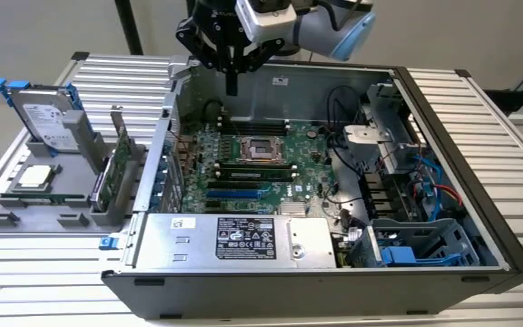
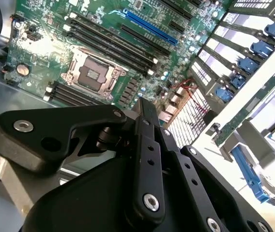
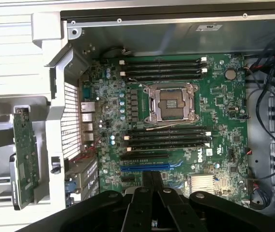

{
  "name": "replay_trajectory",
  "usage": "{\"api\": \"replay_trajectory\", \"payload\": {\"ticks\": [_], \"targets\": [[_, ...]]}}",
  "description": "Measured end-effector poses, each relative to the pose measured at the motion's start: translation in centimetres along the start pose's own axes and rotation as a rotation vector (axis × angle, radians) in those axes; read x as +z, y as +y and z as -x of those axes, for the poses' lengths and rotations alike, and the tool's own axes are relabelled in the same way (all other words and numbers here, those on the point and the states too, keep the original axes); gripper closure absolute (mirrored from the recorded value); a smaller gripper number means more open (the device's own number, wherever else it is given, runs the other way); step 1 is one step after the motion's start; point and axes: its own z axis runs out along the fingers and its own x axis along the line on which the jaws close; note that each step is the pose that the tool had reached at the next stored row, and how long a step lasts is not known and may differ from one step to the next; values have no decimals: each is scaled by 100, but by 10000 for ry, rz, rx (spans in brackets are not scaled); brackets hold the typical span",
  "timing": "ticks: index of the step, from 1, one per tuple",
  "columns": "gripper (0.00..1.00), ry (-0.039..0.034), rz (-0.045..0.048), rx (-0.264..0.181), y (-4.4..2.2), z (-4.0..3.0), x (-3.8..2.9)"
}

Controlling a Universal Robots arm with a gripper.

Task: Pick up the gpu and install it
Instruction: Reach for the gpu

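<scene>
The gpu [image 1: 122, 165] stands on edge in the grey holder [image 1: 25, 221] left of the open computer case in the exterior view. It shows as a thin green board with a metal bracket in both wrist views [image 3: 25, 158] [image 2: 246, 112]. My gripper [image 1: 231, 87] hangs above the case's rear left corner, over the motherboard [image 1: 243, 160], well apart from the gpu. Its black fingers [image 3: 152, 180] are pressed together with nothing between them, pointing toward the blue slot [image 3: 145, 167] [image 2: 149, 26].
A silver hard drive with blue rails [image 1: 45, 119] and a processor chip [image 1: 35, 176] also sit in the holder. Inside the case are the empty processor socket [image 3: 171, 102], the power supply [image 1: 234, 240], cables [image 1: 353, 129] and a drive cage [image 1: 421, 242] on the exterior view's right.
</scene>
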Motion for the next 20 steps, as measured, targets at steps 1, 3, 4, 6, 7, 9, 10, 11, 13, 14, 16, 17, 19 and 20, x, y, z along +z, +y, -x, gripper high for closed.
{"api": "replay_trajectory", "payload": {"ticks": [1, 3, 4, 6, 7, 9, 10, 11, 13, 14, 16, 17, 19, 20], "targets": [[100, -1, 0, 0, 0, -7, 0], [100, -1, 0, -1, -2, -24, 0], [100, -1, 0, -1, -2, -34, -1], [100, -1, 1, -1, -4, -57, -1], [100, -1, 1, 0, -5, -68, -1], [100, -1, 0, 0, -6, -92, -2], [100, -1, 0, 0, -7, -104, -2], [100, -1, 0, 0, -8, -116, -2], [100, -2, 2, -1, -10, -145, -2], [100, -1, 1, 0, -11, -162, -3], [100, -1, 0, -1, -14, -196, -4], [100, -1, 1, -1, -15, -213, -4], [100, -1, 1, 0, -17, -243, -5], [100, 0, 0, 0, -18, -259, -6]]}}
